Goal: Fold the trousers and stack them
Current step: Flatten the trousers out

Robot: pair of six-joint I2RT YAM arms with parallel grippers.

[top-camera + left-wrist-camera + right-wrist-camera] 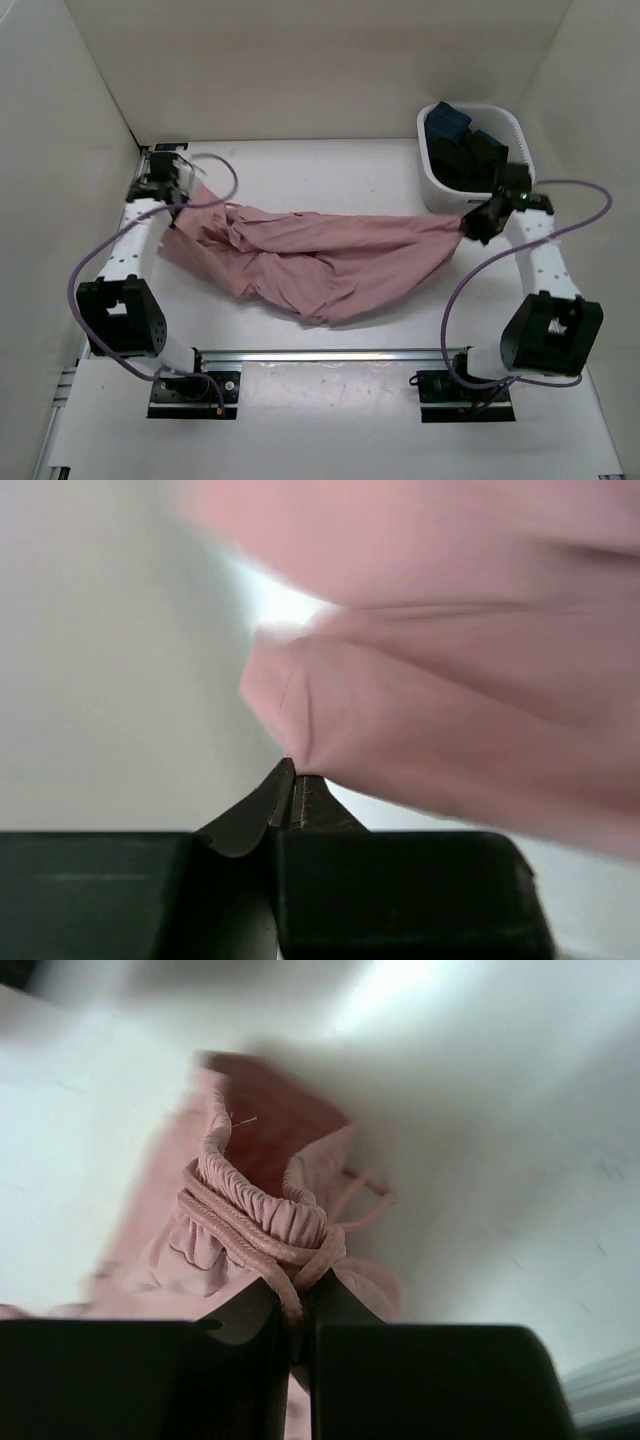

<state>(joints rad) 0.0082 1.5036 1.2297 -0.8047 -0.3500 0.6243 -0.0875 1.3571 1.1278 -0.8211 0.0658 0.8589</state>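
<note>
I have the trousers [320,255] strung across the middle of the table [330,165], one end pulled toward the far left corner and the other toward the right edge. The slack between sags in creased folds toward the near edge.

In the left wrist view the left jaws are closed tip to tip, pinching a folded corner of the pink cloth [330,710]. The rest billows up and to the right, out of focus.

In the right wrist view the right jaws are closed on the gathered waistband [265,1210] and its drawstring.

Just beyond the right jaws, a white basket [432,178] holding dark clothes [465,150] stands in the far right corner.
</note>
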